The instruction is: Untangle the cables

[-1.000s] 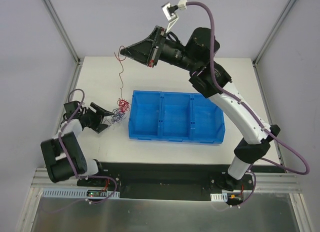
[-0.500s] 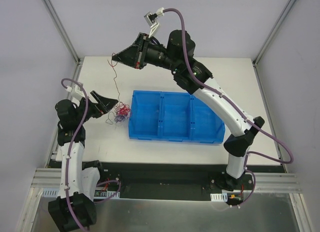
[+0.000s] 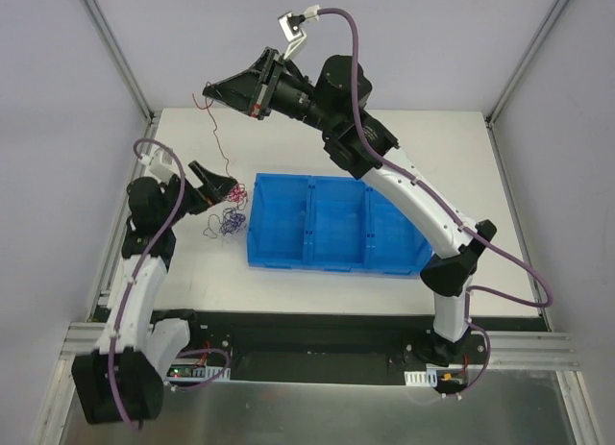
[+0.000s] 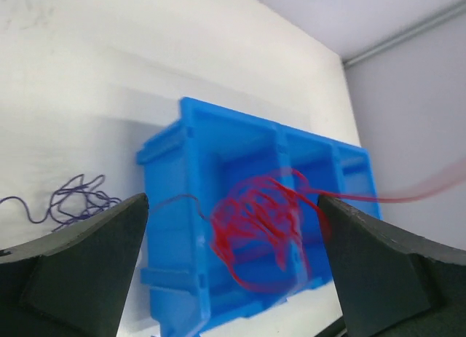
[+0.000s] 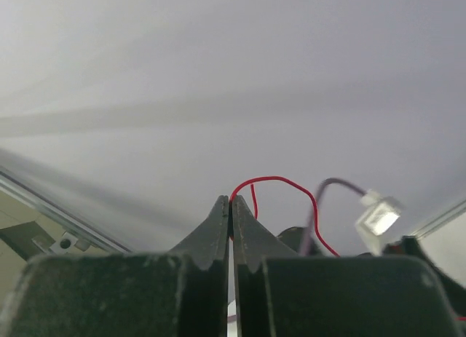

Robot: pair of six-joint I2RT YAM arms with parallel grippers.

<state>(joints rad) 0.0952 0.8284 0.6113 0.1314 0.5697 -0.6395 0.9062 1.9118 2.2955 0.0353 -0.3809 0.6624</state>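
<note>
You have 2 arms over a white table [image 3: 183,272], seen from above and from each wrist. The right gripper [image 3: 209,87] is raised high over the far left of the table, and its jaws are pressed together on 1 end of a thin red wire [image 3: 224,142]. In the right wrist view the wire loops out just above the closed tips. From that pinch the wire drops in 1 long, slightly wavy line toward you, so its long axis runs from the raised right claw down to a red clump [image 4: 262,224] of curls. That clump sits in the gap of the left gripper [image 3: 221,181], whose 2 fingers are spread wide to either side. In the left wrist view the curls look blurred and hang off the table between the fingers; no contact with either finger is visible. The left arm is far nearer the clump than the right. A separate dark purple wire [image 3: 226,222] lies tangled on the table just below the left claw, beside the left wall of the blue bin [image 3: 336,258], which has 3 compartments. No white wire can be made out. Judging from this layout, the next move turns on the left fingers closing across the red clump while the right claw keeps the strand taut above it.
</note>
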